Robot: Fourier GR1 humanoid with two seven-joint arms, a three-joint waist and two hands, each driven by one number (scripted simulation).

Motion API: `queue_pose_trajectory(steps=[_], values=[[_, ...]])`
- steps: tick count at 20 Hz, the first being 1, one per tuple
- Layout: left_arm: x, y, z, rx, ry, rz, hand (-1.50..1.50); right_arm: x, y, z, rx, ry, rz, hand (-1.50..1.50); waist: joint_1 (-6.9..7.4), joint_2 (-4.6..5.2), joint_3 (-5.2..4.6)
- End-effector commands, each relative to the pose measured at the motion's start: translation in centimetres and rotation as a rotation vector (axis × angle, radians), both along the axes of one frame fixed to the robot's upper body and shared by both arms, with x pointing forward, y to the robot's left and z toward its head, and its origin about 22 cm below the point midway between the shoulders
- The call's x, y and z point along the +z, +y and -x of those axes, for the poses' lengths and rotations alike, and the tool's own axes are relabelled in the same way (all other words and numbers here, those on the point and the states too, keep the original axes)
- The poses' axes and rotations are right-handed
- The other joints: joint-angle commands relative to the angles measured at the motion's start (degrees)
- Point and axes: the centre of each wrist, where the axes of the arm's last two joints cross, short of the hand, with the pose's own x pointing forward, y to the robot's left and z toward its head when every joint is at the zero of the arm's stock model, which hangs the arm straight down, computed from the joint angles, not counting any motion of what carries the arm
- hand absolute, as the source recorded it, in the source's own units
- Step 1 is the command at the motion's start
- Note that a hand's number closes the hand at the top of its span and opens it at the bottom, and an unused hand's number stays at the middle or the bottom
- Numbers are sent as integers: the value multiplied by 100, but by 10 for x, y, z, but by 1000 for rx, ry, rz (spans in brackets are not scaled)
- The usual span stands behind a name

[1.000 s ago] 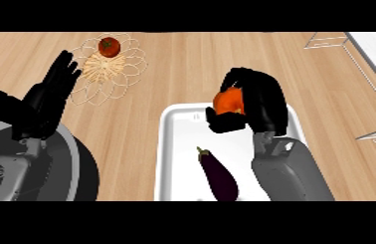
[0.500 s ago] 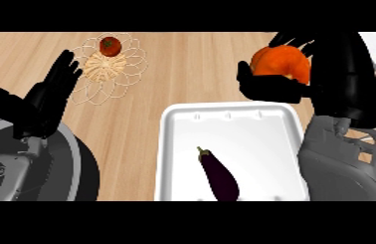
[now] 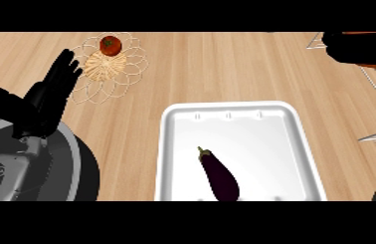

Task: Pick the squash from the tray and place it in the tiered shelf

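Squash shows only an orange sliver above right hand.

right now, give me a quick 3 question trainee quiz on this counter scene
1. True or false: the eggplant lies in the white tray.
2. What sits on the wire trivet? A) lemon B) tomato C) cup
3. Fill in: the left hand shows at the view's ____ edge, fingers straight.

Key: 1 true; 2 B; 3 left. The right hand shows only partly at the upper right corner.
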Motion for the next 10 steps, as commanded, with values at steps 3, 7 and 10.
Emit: queue_pose_trajectory(steps=[3,7,10], values=[[-26,8,4,8,48,18,0,18,-58,-3,-101,26,-15,150,-8,47,-68],[-23,-7,16,-10,63,20,0,4,-114,0,-155,-18,-96,150,25,41,-61],[-19,-7,13,-7,71,23,0,-6,-130,2,-168,-19,-98,150,23,39,-63]])
